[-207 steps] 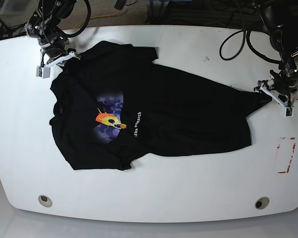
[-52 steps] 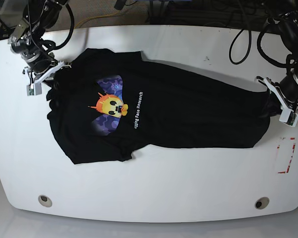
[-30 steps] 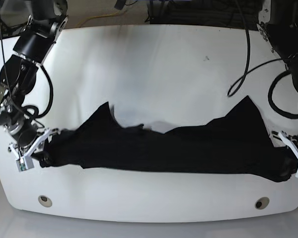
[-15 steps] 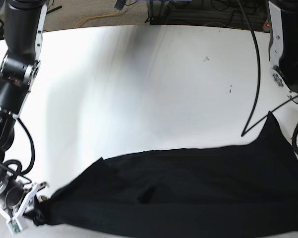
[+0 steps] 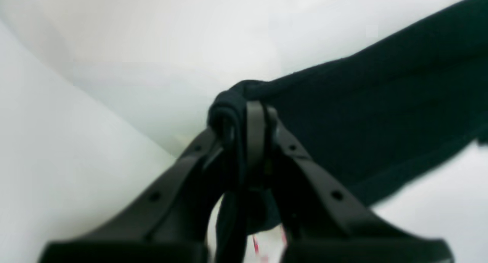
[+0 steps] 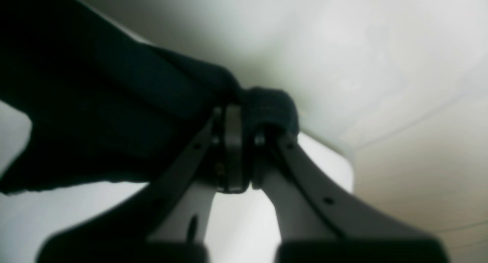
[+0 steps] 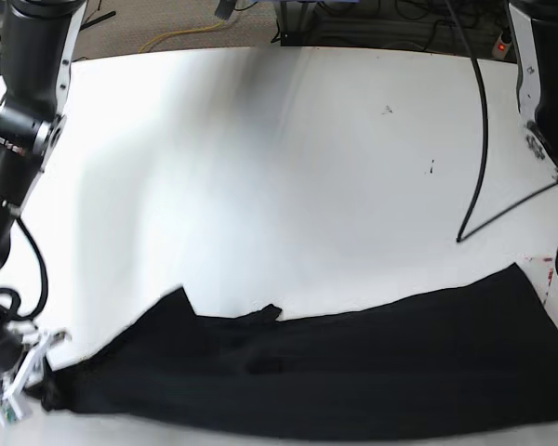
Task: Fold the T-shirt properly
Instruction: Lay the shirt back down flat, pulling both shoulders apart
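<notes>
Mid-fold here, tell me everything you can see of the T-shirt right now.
The T-shirt is plain black soft cloth with no print showing. It stretches as a long, wrinkled band in the air above the white table. The right gripper is shut on one bunched end, the left gripper on the other. A small flap pokes up near the middle.

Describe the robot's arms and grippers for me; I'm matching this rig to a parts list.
Both arms are black, cylindrical segments with loose black cables looping beside them. The right gripper has black fingers in the base view. The left gripper is out of that view; its wrist camera shows two dark, tapering fingers with small round holes and a grey pad at the tips. The right wrist view shows the same finger design.
</notes>
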Available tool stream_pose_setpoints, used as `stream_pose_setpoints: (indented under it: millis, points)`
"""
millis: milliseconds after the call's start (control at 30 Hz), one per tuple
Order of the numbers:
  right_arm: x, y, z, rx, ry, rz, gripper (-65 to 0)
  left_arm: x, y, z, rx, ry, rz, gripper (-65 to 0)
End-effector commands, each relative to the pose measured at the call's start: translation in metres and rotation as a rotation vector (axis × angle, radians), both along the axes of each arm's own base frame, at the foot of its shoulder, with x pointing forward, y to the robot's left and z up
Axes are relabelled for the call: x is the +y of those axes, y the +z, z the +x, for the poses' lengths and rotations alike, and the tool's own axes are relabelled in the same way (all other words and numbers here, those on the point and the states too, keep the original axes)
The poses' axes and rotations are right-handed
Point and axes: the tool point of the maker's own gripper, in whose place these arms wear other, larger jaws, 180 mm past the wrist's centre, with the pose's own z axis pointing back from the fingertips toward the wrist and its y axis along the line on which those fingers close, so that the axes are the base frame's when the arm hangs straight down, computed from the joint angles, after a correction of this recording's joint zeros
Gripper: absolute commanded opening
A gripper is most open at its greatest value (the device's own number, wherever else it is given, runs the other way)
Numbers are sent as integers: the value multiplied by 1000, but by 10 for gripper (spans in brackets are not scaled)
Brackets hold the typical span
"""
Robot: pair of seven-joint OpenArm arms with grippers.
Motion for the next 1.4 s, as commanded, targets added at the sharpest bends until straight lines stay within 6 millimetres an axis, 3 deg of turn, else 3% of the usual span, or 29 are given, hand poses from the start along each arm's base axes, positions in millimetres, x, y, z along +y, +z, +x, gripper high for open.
stream_pose_setpoints:
  millis: [0,67,167,267,567,700,900,1133,1367]
  points:
    - [-14,5,-13,-27,-41,-14,-650,5,4,-14,-28,45,65,-644]
    - [-13,-16,-24,5,-35,9,-650,1,-17,-16,20,40,78,-644]
    - [-12,-55,-42,70,-38,67,-650,-6,-64,-19,125,23,48,-644]
    - [-12,-86,-64,119,-53,102,-650,4,-107,-34,218,44,-9,-644]
    - [0,-194,-147,359,-97,238,-650,5,-231,-105,560,16,-81,-644]
    - [7,-222,-171,434,-110,268,-650,4,-267,-136,689,14,-88,-644]
    - [6,-252,-207,534,-137,278,-650,12,-308,-191,866,50,-93,-644]
    - [-2,-276,-246,619,-203,297,-650,22,-333,-239,1008,92,-84,-644]
    - [1,-287,-262,653,-219,321,-642,31,-349,-256,1075,127,-100,-642]
